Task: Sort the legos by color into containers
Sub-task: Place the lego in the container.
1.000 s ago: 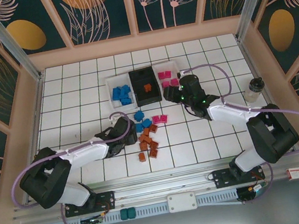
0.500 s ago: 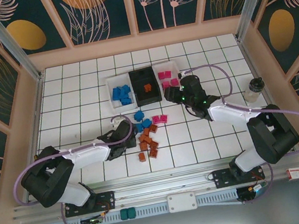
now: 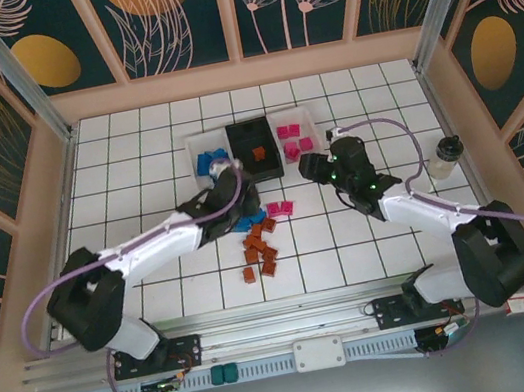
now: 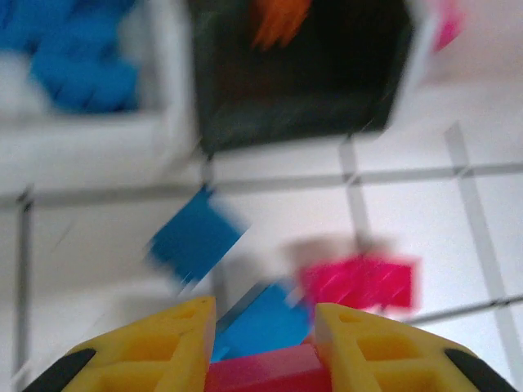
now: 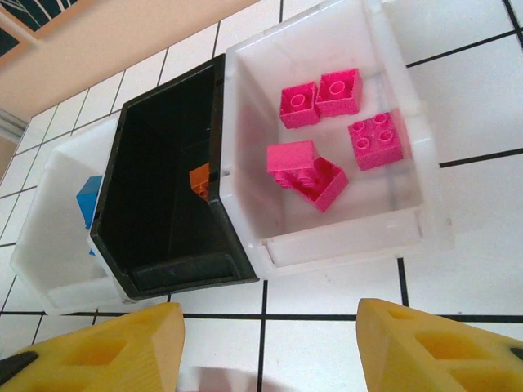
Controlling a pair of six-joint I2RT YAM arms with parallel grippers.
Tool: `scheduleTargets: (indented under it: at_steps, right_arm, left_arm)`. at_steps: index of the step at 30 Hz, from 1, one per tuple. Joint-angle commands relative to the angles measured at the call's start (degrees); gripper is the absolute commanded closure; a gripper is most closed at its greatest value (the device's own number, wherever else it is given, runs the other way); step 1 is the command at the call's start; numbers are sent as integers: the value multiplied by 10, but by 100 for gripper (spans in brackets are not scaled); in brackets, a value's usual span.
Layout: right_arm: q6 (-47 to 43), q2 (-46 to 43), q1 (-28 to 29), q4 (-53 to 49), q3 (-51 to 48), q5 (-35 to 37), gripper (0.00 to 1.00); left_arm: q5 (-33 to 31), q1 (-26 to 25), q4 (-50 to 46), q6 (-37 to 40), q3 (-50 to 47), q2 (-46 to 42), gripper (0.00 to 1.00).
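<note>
left gripper (image 4: 263,317) grips a magenta lego (image 4: 263,371) before the containers (image 3: 234,150); best carried past the black bin (image 5: 188,273) and released low over the right white bin (image 5: 343,245). right gripper (image 5: 268,314) wide, empty.

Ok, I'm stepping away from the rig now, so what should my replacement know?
Left gripper: seems shut on a pink lego, in front of the black bin.
Right gripper: open, empty, facing the right white bin.
Done: blue legos in the left white bin, one orange in the black bin, five pink in the right.
Left: orange-brown pile, loose blue ones, loose pink pair, all on the tiles.
</note>
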Motion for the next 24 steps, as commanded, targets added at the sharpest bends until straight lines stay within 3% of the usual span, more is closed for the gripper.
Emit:
scheduleTargets:
  at_steps: [1,9,16,19,24]
  right_arm:
    - [10,-24,-3,-6,-19,16,42]
    - [13,-48,-3,-22,-36,13,41]
    - [15,-37,7,-14,-41,-4,41]
    - [7,-20,28,-8,-39,-7,38]
    - [10,36,76,8,-30,-30,37]
  left_arm:
    - [13,9,11,50,118,84,71]
    - [35,21,-43,92,435,306,69]
    - [49,38,-69,82,608,426,57]
    - [66,47,-59,68,633,437,45]
    - [77,49,-26,60,594,377,13]
